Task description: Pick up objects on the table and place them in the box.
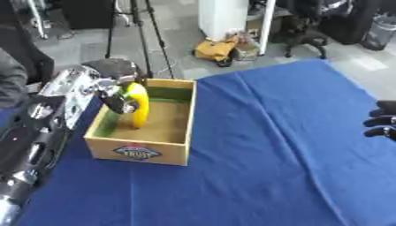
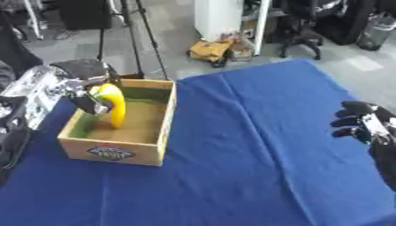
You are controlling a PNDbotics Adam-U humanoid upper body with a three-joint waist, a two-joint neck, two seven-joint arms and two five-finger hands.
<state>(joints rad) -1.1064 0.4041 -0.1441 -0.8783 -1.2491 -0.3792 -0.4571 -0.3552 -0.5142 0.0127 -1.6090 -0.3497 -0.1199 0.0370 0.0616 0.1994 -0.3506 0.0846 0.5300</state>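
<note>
Here, a cardboard box [image 1: 147, 141] on the left part of a blue tablecloth [image 1: 271, 145], open at the top, with a printed label on its near wall and a green strip along the inside of its far wall; above its left half, the left hand [image 1: 116, 95], fingers and thumb curled round a yellow banana [image 1: 140, 106]; banana held nearly upright, upper end hidden in the grip, lower tip pointing down inside the box, just above or touching the brown floor, hard to say which; left arm entering from the lower left edge, black with silver parts, lying alongside the box's left wall. Over at the right edge, the right hand [image 2: 363, 121], black, held apart from everything else; fingers bent somewhat and pointing left, nothing between them; whether properly closed or merely relaxed, impossible to judge. No other loose item seen on the cloth. Beyond the table's far edge, grey floor with a tripod's legs [image 1: 147, 35], a yellow bag [image 1: 216, 49] and a black chair [image 1: 306, 37].
</note>
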